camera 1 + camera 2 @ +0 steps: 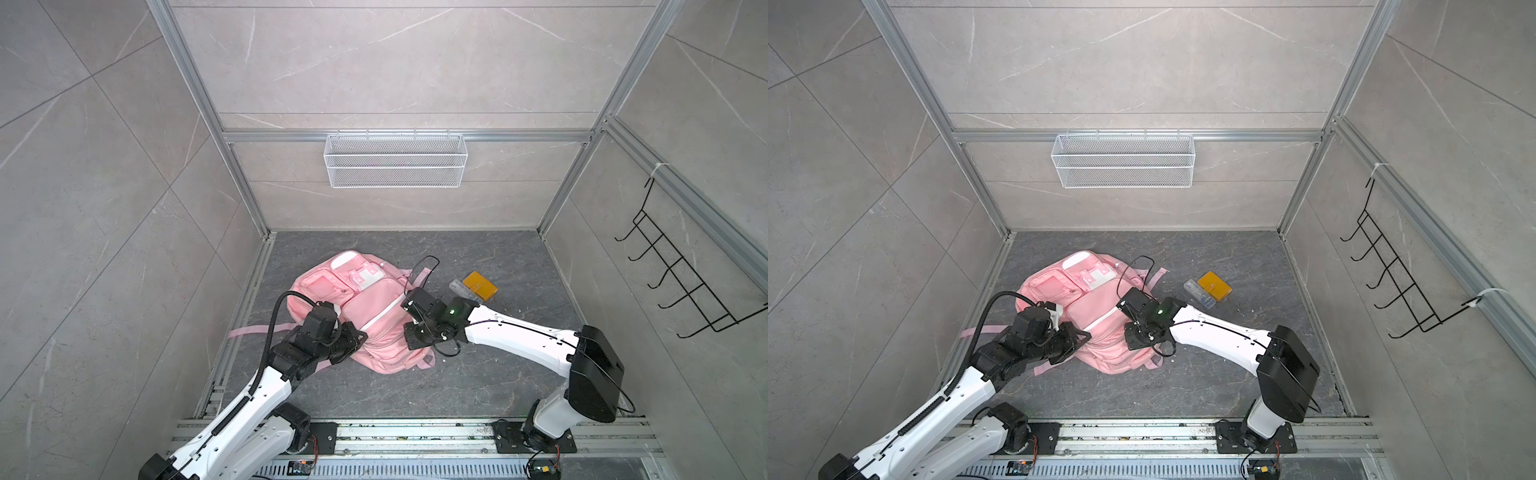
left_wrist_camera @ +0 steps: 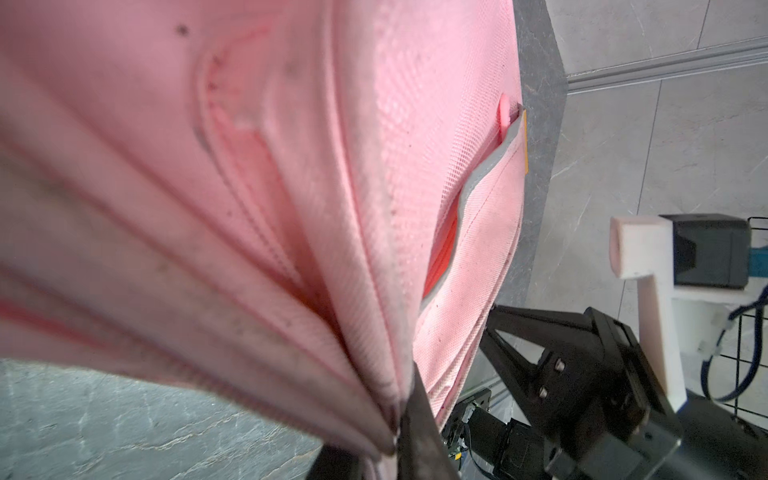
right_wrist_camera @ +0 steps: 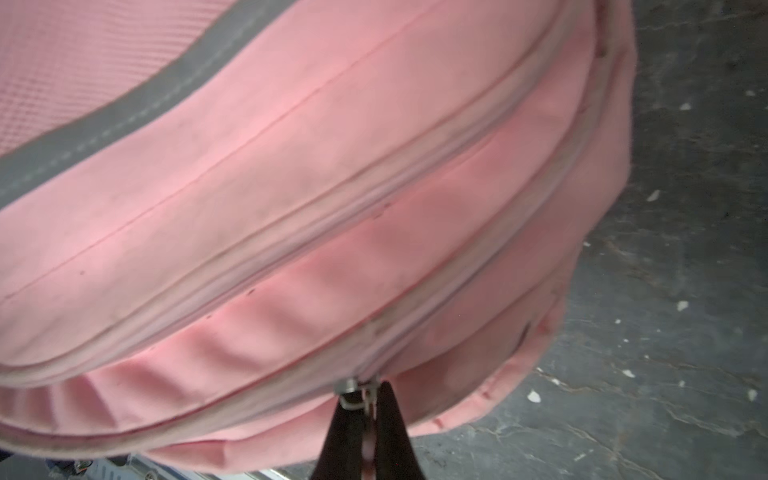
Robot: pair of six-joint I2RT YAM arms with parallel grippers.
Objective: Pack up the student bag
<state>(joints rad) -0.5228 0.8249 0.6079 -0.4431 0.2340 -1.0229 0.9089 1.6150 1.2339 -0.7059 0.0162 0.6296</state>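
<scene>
Top views: student bag [image 1: 374,316] lies diagonally, patch [image 1: 346,261] rearward.

Robot lab cell, aluminium frame [image 1: 291,136], stone-look panels [image 1: 83,208], wire basket [image 1: 395,166], hook rack [image 1: 685,267], base rail [image 1: 415,432]

Dark grey, marble-veined surface [image 1: 478,374]. Lying front-up near the middle: a soft pink student bag [image 1: 376,309], one strap [image 1: 249,331] trailing out to the left. Near its right side: a flat orange pad [image 1: 480,285] against a clear, possibly plastic, box [image 1: 460,289]. Pale specks [image 1: 521,309] scattered nearby.
</scene>
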